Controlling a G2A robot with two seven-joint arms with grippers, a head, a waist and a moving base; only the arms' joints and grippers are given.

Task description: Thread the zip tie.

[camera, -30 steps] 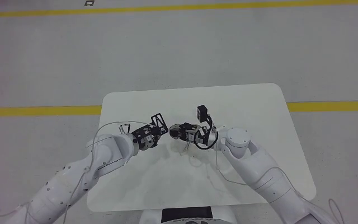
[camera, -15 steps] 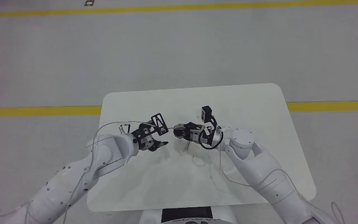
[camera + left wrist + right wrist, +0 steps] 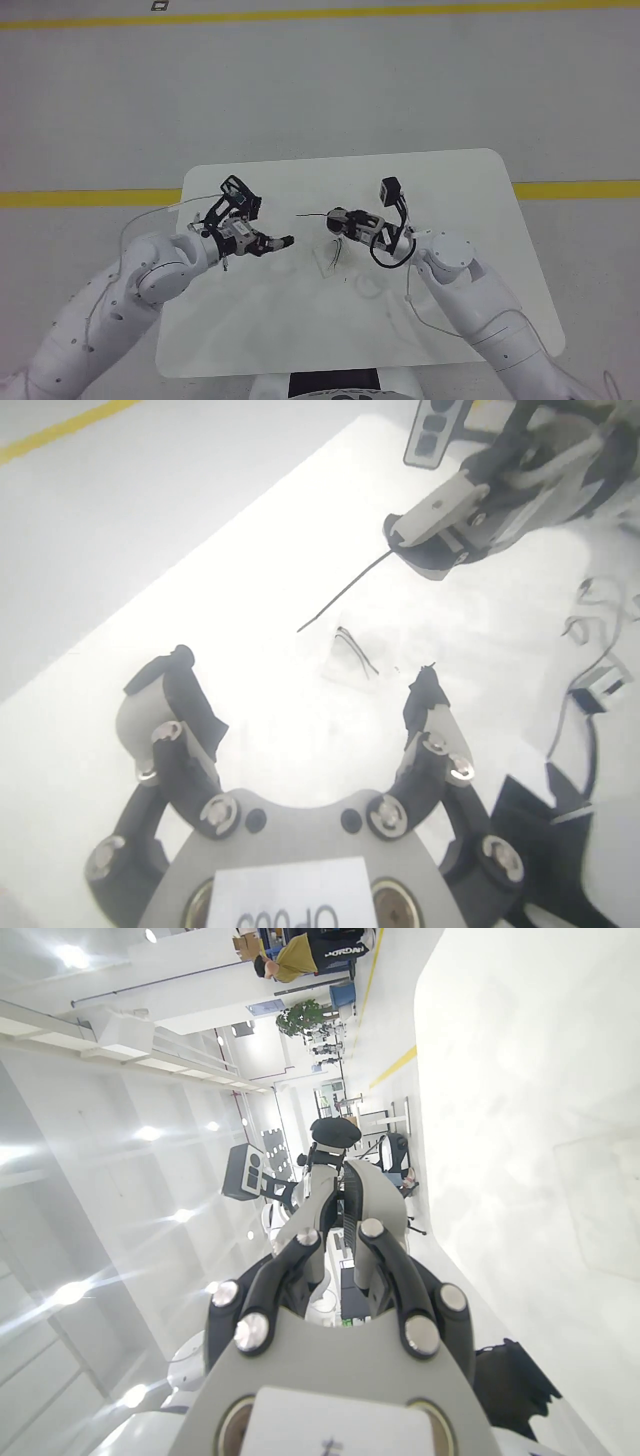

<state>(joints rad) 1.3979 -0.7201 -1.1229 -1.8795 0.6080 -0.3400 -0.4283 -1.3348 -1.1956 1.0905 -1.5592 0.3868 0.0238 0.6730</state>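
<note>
Pinching black zip tie in my right fingers, closed on one end, above worktop middle; long axis runs left, free tip toward my left fingers, spread open, empty, close by, slightly nearer.

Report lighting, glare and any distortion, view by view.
Top view: even light, no glare on the table. Left wrist view: glare washes the table out, yet the zip tie stands out dark. Right wrist view: ceiling lights flare into stars; the room looks tipped sideways.
</note>
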